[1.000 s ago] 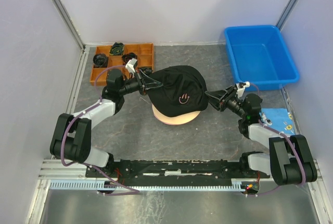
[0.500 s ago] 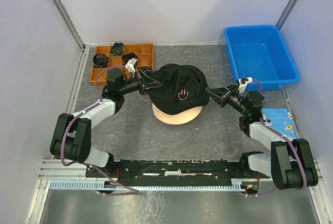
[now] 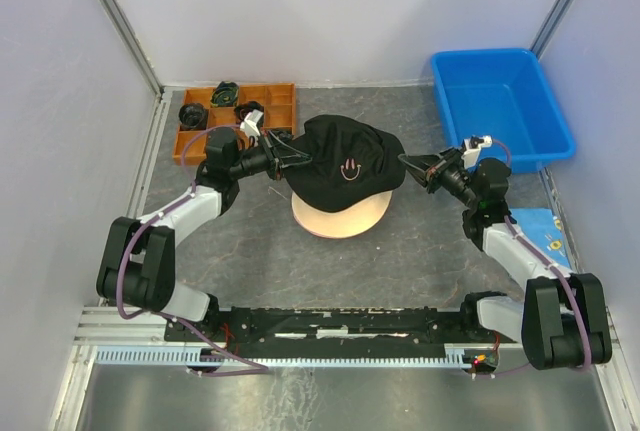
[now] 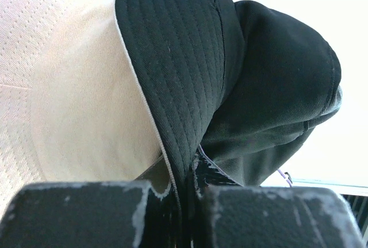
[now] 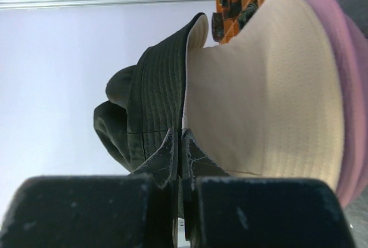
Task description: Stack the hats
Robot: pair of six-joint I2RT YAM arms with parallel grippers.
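A black hat with a small smiley sits over the stack in the middle of the table. The brim of a pink hat shows beneath it. My left gripper is shut on the black hat's left brim, and the fabric runs down between its pads. My right gripper is shut at the edge of the right brim, with the black hat pinched at its tips. Under the black hat the wrist views show a beige hat, and a pink hat below that. The beige hat fills the left of the left wrist view.
An orange compartment tray with small dark coiled bundles stands at the back left. A blue bin sits at the back right. A blue patterned packet lies by the right arm. White walls close in the table on three sides.
My right gripper has gone from open to shut at the black hat's right brim and risen a little. The black hat has shifted toward the far side over the stack.
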